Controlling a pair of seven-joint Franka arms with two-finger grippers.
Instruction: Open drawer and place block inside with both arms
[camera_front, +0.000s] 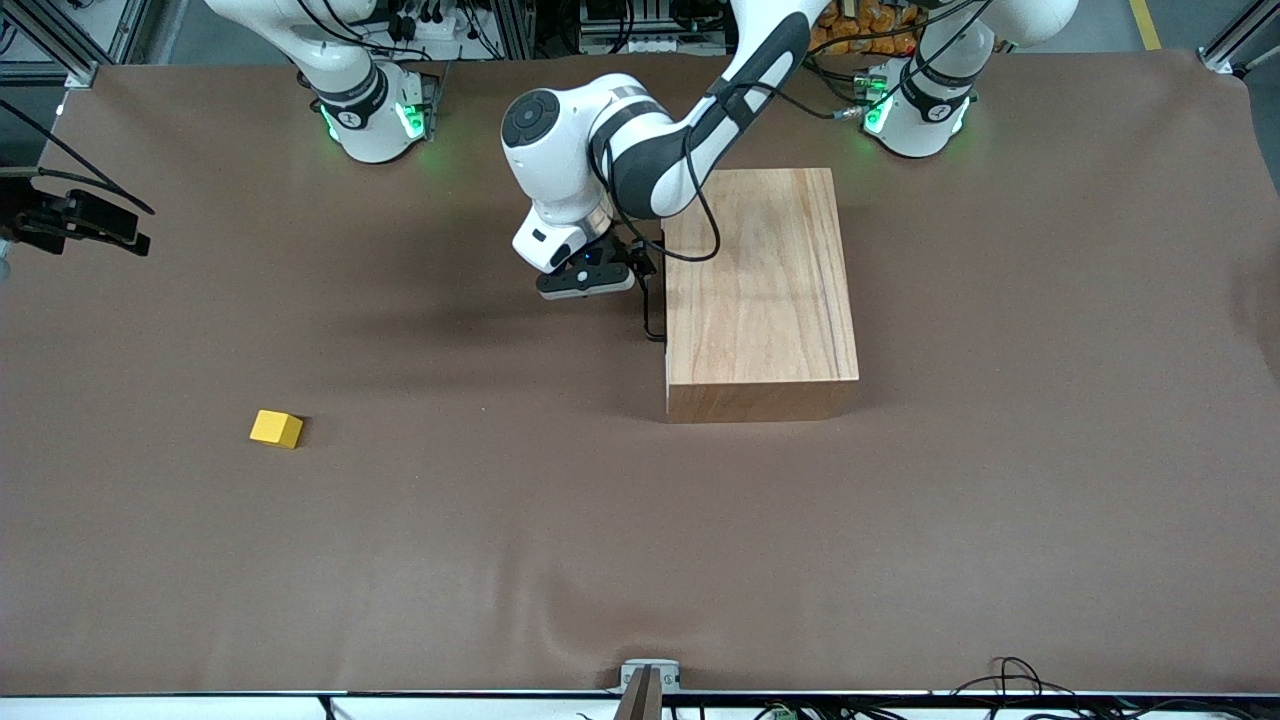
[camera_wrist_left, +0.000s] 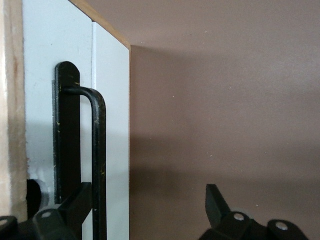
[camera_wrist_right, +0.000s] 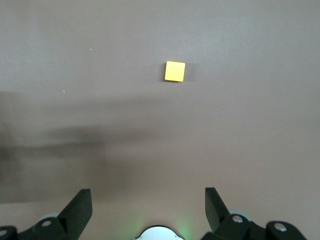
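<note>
The light-wood cabinet (camera_front: 760, 290) stands mid-table with its drawer pushed in. The drawer's white front (camera_wrist_left: 112, 125) and black wire handle (camera_front: 652, 305) face the right arm's end. My left gripper (camera_front: 600, 275) is open at the handle. In the left wrist view the handle (camera_wrist_left: 100, 150) stands between the open fingers of the left gripper (camera_wrist_left: 148, 192), close against one of them. The yellow block (camera_front: 276, 429) lies on the brown cloth toward the right arm's end. My right gripper (camera_wrist_right: 148, 195) is open and empty, high above the table, with the block (camera_wrist_right: 175, 71) in its view. It is at the left edge of the front view.
My black right gripper hangs over the table edge at the right arm's end. A small metal bracket (camera_front: 648, 680) and loose cables (camera_front: 1010, 675) sit at the edge nearest the front camera. The right arm's green-lit base (camera_front: 370, 115) stands at the back.
</note>
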